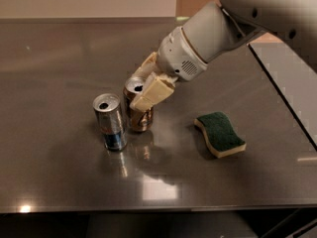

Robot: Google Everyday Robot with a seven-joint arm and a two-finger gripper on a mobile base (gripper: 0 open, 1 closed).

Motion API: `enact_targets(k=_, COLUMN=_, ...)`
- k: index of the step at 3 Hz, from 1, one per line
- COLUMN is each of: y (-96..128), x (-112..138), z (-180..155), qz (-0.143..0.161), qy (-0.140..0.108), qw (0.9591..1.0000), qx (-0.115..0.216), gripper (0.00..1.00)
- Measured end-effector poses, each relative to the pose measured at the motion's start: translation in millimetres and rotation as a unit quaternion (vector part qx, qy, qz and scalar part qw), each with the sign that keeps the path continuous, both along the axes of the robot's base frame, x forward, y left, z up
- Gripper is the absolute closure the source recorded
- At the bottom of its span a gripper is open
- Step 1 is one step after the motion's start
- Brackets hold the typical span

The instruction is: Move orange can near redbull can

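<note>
The orange can (139, 119) is a stout brownish-orange can with a silver top, standing on the table just right of the redbull can (110, 121). The redbull can is a slim silver can with a blue lower part, upright. A narrow gap separates the two cans. My gripper (143, 96) comes in from the upper right, with its cream fingers (151, 93) shut on the upper part of the orange can. The cream fingers hide part of the can's near side.
A green sponge with a pale yellow base (219, 134) lies to the right of the cans. The dark glossy table (59, 63) has a front edge low in the view and a right edge by a pale panel (292, 78).
</note>
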State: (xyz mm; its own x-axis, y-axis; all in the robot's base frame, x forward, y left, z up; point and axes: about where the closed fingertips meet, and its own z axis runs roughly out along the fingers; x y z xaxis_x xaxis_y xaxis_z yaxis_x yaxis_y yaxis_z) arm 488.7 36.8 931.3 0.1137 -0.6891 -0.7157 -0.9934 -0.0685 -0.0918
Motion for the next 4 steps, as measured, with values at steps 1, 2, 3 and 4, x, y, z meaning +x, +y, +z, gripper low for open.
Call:
enact_targets(k=1, y=0, x=-15, z=-3, qz=0.017, qy=0.000, qw=0.9998, qx=0.009, gripper=0.81)
enact_targets(k=2, y=3, x=-20, z=-8, qz=0.027, qy=0.000, qw=0.9996, qx=0.013, gripper=0.59)
enact_targets(k=3, y=5, x=-22, z=-14, qz=0.033, qy=0.003, qw=0.9994, qx=0.013, gripper=0.35)
enact_targets(k=4, y=6, x=-22, z=-21, qz=0.034, qy=0.007, qw=0.9994, qx=0.008, gripper=0.12)
